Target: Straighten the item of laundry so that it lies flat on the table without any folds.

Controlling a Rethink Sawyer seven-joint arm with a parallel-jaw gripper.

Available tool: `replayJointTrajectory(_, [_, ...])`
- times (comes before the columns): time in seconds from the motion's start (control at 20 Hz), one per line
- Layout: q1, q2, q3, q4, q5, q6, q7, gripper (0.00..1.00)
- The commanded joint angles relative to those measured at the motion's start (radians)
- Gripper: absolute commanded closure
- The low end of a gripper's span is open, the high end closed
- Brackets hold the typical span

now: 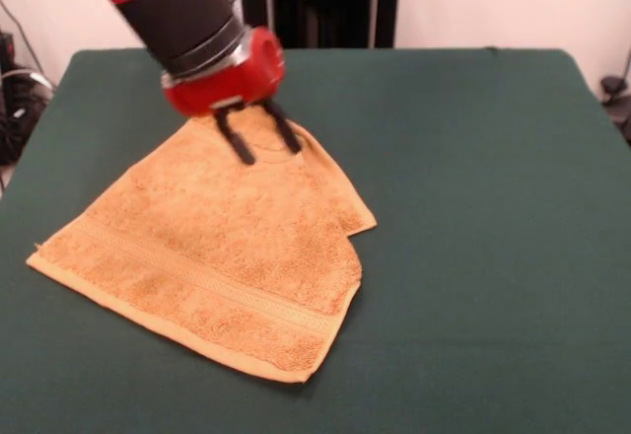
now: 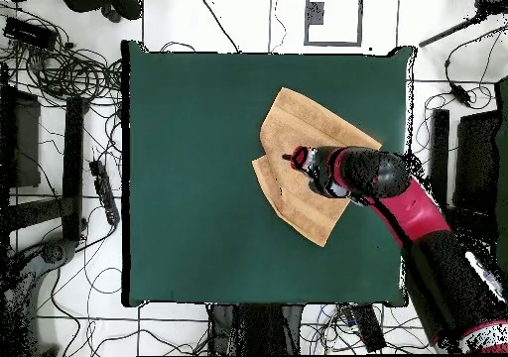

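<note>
Laundry item: one small orange-tan terry towel with a woven border band and hemmed edges, lying on the large rectangular table covered in dark green felt-like cloth. Position: in the front view it sits in the left half of the table, well clear of every edge; the overhead view places it toward the table's right side, nearer the top edge than the bottom.

Condition: not flat. One side is doubled over onto the body of the cloth, so the outline steps in with a notch along that side, and two layers show there. The remaining portion, with the border band, lies spread and fairly smooth. No label is visible.

Gripper: the red and black gripper of the single arm hangs over the towel's far corner, tilted, its two dark fingers parted to a moderate gap and pointing down at the cloth. Tips sit well above the terry, clear of it. Nothing is held between them.

Reading of placement: the parted fingers poised over the folded part suggest preparation to pinch the upper layer, so that it can be drawn outward and the doubled flap laid open.

Status: straightening judged unfinished; fold remains.
</note>
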Motion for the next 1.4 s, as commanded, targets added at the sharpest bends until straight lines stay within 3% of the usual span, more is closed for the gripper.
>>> replayJointTrajectory(0.05, [0.074,0.317,-0.129,-0.113,-0.168,-0.112,0.029,0.0])
replayJointTrajectory(0.45, [0.202,0.405,-0.25,-0.211,-0.303,-0.258,0.092,0.0])
replayJointTrajectory(0.65, [0.176,0.432,-0.231,-0.233,-0.353,-0.278,0.036,0.0])
replayJointTrajectory(0.85, [0.115,0.458,-0.204,-0.304,-0.515,-0.232,-0.173,0.0])
replayJointTrajectory(1.05, [-0.03,0.505,-0.087,-0.364,-0.648,-0.137,-0.427,0.0])
replayJointTrajectory(1.25, [-0.069,0.5,-0.037,-0.411,-0.783,-0.023,-0.554,0.0])
replayJointTrajectory(1.4, [-0.089,0.486,-0.008,-0.425,-0.912,-0.009,-0.641,0.0])
